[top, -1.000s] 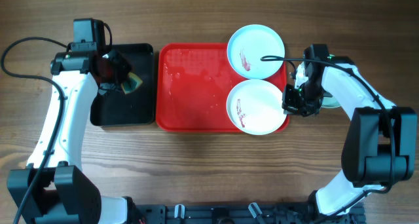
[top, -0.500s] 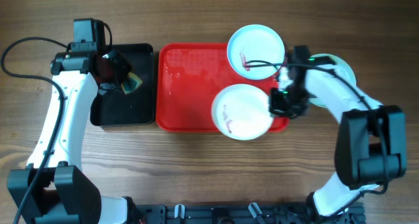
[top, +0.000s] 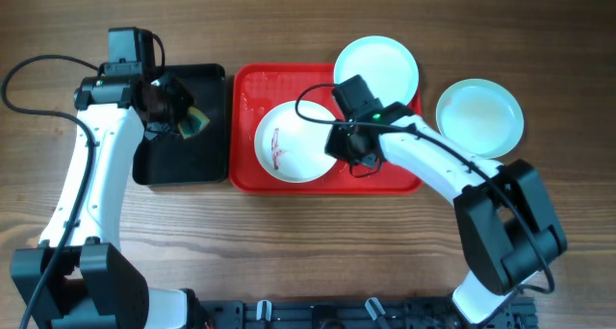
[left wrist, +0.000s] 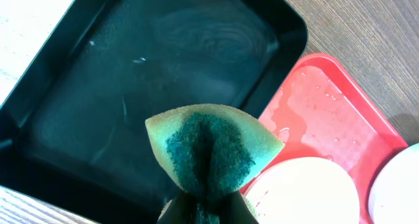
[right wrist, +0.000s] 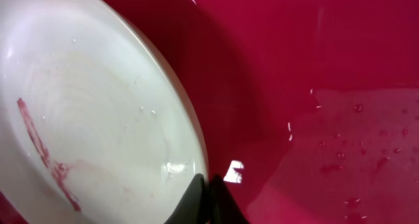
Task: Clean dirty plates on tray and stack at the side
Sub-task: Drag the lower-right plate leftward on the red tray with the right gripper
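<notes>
Well, the right gripper (top: 338, 148) was squeezed nearly closed on the right-hand rim of the white plate (top: 289, 141). From its wrist camera the two dark fingertips (right wrist: 196, 196) met right at that edge with hardly any gap. The plate sat inside the red tray (top: 246, 93), over towards the tray's left half, with a reddish-brown smear (top: 277, 148) across its face. One pale aqua plate (top: 380, 64) lay at the tray's far right corner, overhanging the rim. The other aqua plate (top: 480, 117) rested on the wooden table (top: 308, 242), off the tray's right side and clear of it. The left gripper (top: 181, 115) was clamped on a folded green-and-yellow sponge (left wrist: 209, 149). It hung over the black tray (top: 183, 161), just beside the red tray's left edge.
</notes>
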